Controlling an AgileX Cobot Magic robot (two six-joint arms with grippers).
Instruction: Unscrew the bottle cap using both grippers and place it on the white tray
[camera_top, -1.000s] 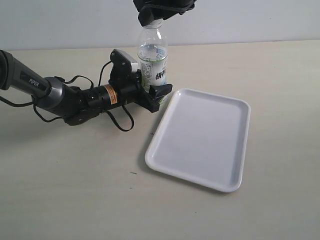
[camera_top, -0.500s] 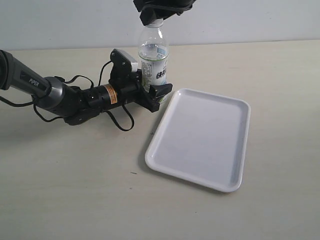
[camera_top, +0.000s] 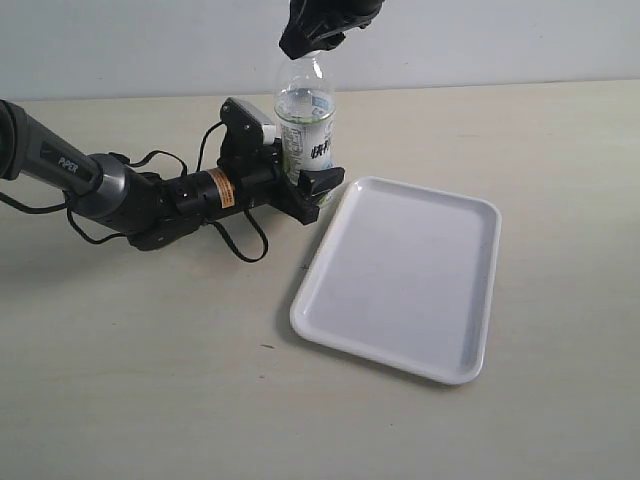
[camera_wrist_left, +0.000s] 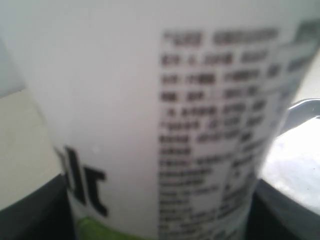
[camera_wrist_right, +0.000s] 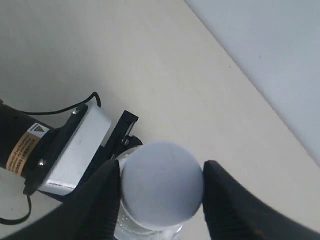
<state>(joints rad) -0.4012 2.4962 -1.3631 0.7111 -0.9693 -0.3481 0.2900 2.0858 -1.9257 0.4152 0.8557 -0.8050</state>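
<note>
The clear bottle (camera_top: 305, 110) with a white-and-green label stands upright on the table, just left of the white tray (camera_top: 410, 270). My left gripper (camera_top: 305, 188) lies low along the table and is shut on the bottle's lower body. The label (camera_wrist_left: 150, 125) fills the left wrist view, with a black jaw at each side. My right gripper (camera_top: 318, 40) comes down from above over the bottle top. In the right wrist view its fingers (camera_wrist_right: 100, 200) press both sides of the round white bottle cap (camera_wrist_right: 162, 182). In the exterior view the cap is hidden under that gripper.
The left arm, marked PIPER (camera_top: 70, 165), stretches along the table from the left edge with loose black cables (camera_top: 245, 245) beside it. A pale wall rises behind the table. The tray holds nothing.
My right gripper has turned slightly over the bottle top and its jaws have closed in on the cap. The bottle, the tray and the left arm have stayed put.
</note>
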